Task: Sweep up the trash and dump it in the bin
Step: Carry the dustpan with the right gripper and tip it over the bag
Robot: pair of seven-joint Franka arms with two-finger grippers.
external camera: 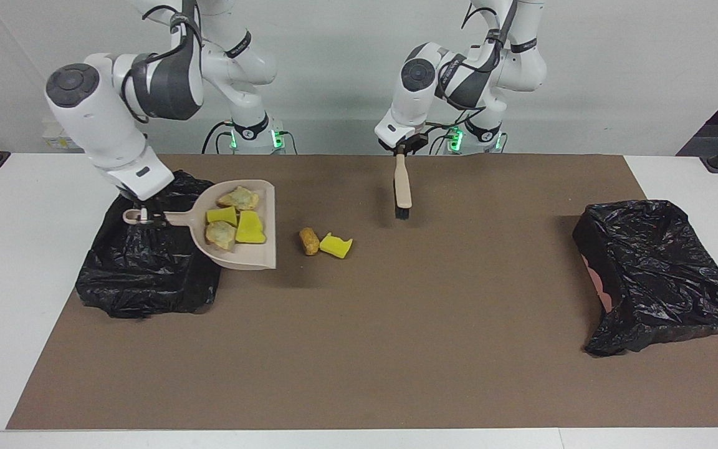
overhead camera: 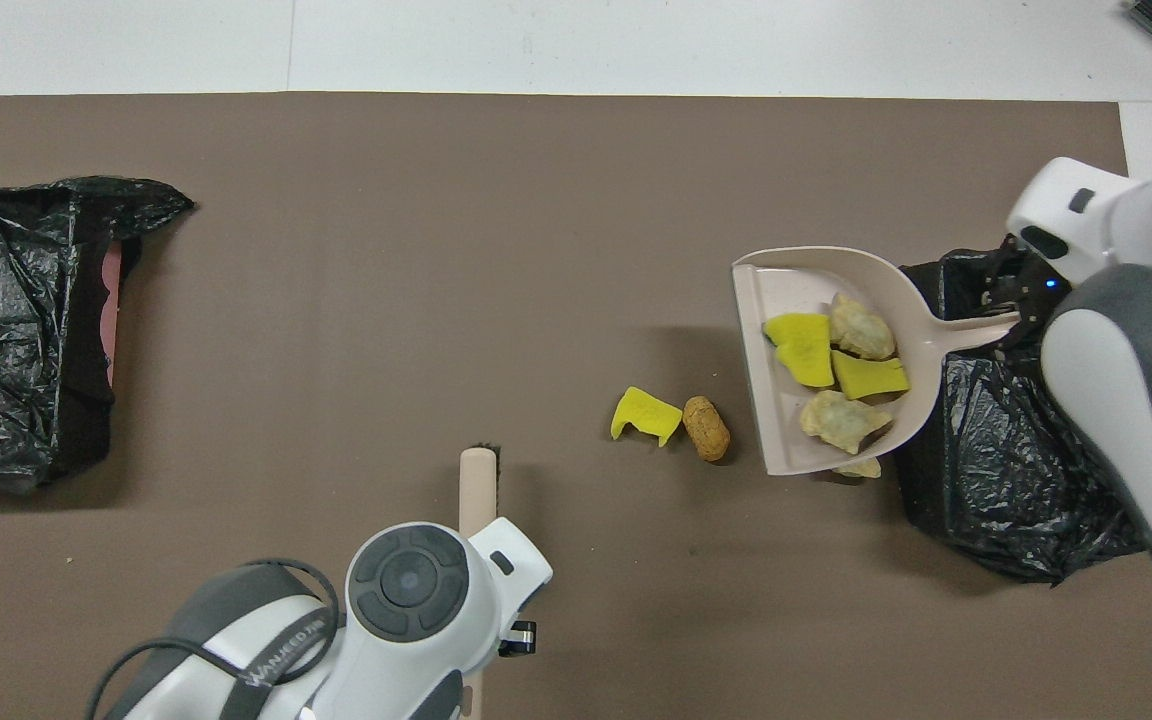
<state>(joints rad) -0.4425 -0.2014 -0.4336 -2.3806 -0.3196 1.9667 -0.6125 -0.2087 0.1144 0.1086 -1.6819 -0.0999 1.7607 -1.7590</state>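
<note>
Now right gripper point(external camera: 143, 216) pinches dustpan point(external camera: 234, 246) handle, holding it with its pan over the mat beside the bin point(external camera: 147, 274); left gripper point(external camera: 404, 148) clamps brush point(external camera: 402, 187), well apart.

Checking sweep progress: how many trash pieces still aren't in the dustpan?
3. A yellow sponge piece and an orange-brown lump lie mid-mat; a beige chunk peeks out under the dustpan, mostly hidden. Others may be hidden.

Robotics lab, staged test bench. Two white arm bases point(external camera: 244, 128) bolted at the table's point(external camera: 35, 249) far edge, green status lights lit, cables trailing. Plain white wall, no furnishings. Brown mat point(external camera: 359, 343) covers the white tabletop as a work surface. Black-bagged bins point(external camera: 147, 249) set at either end as props.
</note>
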